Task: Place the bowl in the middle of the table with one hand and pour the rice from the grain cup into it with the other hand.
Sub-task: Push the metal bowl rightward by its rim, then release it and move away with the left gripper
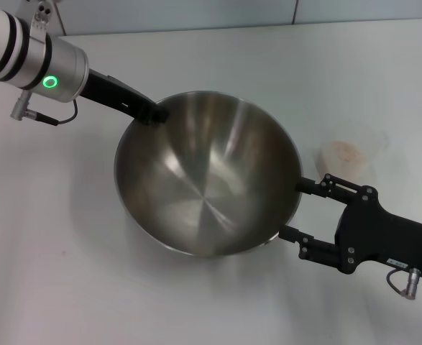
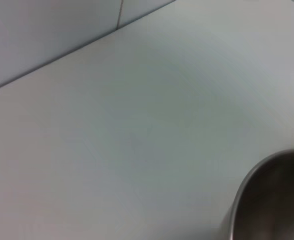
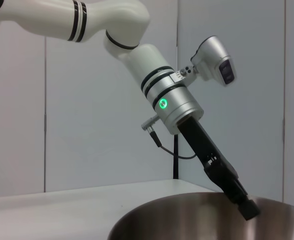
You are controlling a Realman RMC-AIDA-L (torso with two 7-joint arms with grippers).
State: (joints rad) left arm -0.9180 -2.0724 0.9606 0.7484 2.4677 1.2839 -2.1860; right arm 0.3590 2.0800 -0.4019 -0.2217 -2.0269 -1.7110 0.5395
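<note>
The bowl (image 1: 208, 175) sits near the middle of the desk (image 1: 52, 273), and the left claw (image 1: 153, 113) is clamped on its far-left rim, tilting it. The right claw (image 1: 302, 212), fingers apart, lies beside the bowl's right rim, clamped on nothing. The grain cup (image 1: 349, 154) with its pale rice (image 1: 342, 152) stands on the desk just beyond the right claw, toward the far right, so the right arm is much the nearer one to fetch it.
</note>
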